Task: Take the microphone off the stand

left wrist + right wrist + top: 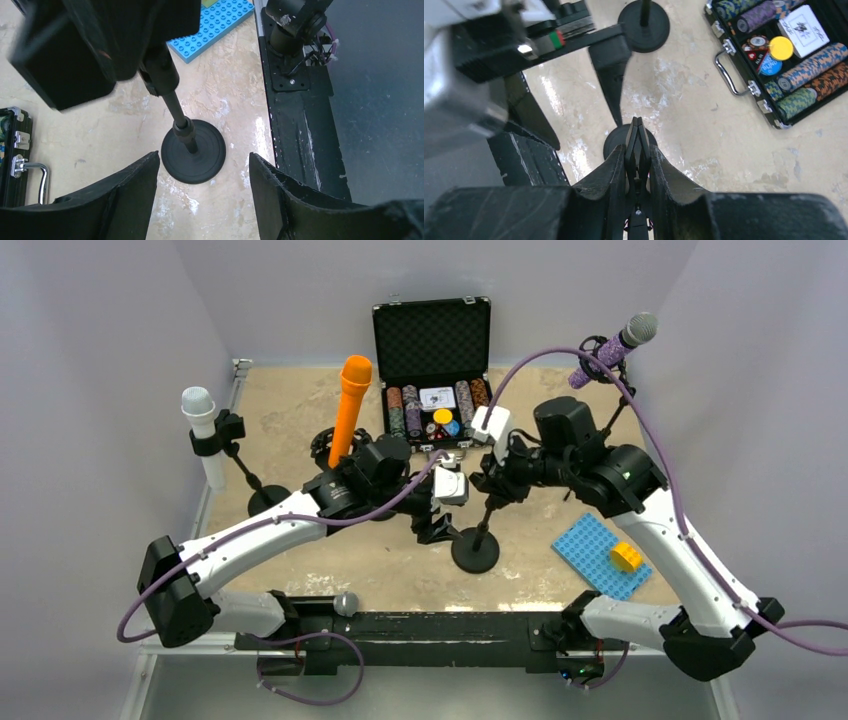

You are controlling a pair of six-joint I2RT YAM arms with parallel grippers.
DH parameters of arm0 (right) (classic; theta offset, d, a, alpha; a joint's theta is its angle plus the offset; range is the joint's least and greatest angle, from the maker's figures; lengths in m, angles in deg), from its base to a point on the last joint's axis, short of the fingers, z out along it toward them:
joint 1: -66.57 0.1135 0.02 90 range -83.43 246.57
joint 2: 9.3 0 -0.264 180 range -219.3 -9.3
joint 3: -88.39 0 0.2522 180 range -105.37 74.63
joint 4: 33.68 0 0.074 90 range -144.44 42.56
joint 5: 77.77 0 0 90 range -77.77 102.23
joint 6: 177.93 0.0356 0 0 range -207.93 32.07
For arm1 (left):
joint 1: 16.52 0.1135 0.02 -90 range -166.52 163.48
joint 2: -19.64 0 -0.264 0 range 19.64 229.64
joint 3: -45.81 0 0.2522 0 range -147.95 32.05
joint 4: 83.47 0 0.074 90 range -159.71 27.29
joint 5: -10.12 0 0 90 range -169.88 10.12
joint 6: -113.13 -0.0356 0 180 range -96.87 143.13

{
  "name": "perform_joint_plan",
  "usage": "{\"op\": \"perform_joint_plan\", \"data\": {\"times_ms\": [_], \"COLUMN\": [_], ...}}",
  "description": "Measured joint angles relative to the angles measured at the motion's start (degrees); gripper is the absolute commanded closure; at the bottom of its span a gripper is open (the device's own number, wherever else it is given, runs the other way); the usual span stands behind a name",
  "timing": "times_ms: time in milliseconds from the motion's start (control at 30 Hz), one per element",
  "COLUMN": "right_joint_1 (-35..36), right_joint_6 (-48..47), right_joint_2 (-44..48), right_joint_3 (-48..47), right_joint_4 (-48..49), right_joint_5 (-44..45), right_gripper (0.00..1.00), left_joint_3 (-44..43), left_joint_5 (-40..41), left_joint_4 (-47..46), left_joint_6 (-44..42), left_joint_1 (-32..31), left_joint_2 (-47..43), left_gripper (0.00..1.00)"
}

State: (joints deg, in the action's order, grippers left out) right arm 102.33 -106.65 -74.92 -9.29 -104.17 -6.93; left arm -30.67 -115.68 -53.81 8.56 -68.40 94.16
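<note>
A black stand (pixel 476 548) with a round base stands at the middle front of the table. Its clip holds no microphone. My right gripper (pixel 497 490) is shut on the stand's black clip (pixel 637 137), pinching its two thin blades above the base (pixel 613 143). My left gripper (pixel 435 525) is open and empty just left of the pole, and its view looks down on the pole (pixel 178 116) and base (pixel 196 156). A microphone with a grey mesh head (pixel 345 603) lies on the black rail at the near edge, its dark body hard to make out.
Other stands hold a white microphone (pixel 204 430) at the left, an orange one (pixel 349 408) behind my left arm and a purple one (pixel 610 350) at the back right. An open case of poker chips (pixel 435 405) sits at the back. A blue baseplate (pixel 603 554) with a yellow brick lies front right.
</note>
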Motion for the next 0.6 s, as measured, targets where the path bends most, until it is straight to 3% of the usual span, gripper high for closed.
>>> {"op": "perform_joint_plan", "data": {"times_ms": [200,467,600], "right_joint_1": [7.1,9.7,9.8], "right_joint_6": [-3.5,-5.2,-1.6], "right_joint_2": [-3.9,-5.0,-4.4], "right_joint_3": [1.6,5.5,8.3], "right_joint_4": [-3.6,-3.5,-2.1], "right_joint_5": [3.8,9.6,12.3], "right_gripper": [1.00,1.00,1.00], "left_joint_3": [0.2,3.9,4.4], "left_joint_5": [-0.1,0.7,1.0], "left_joint_4": [5.2,11.9,12.8], "left_joint_6": [-3.3,-6.2,-6.5], "left_joint_1": [0.4,2.0,2.3], "left_joint_2": [-2.3,-6.5,-6.5], "left_gripper": [0.32,0.32,0.32]}}
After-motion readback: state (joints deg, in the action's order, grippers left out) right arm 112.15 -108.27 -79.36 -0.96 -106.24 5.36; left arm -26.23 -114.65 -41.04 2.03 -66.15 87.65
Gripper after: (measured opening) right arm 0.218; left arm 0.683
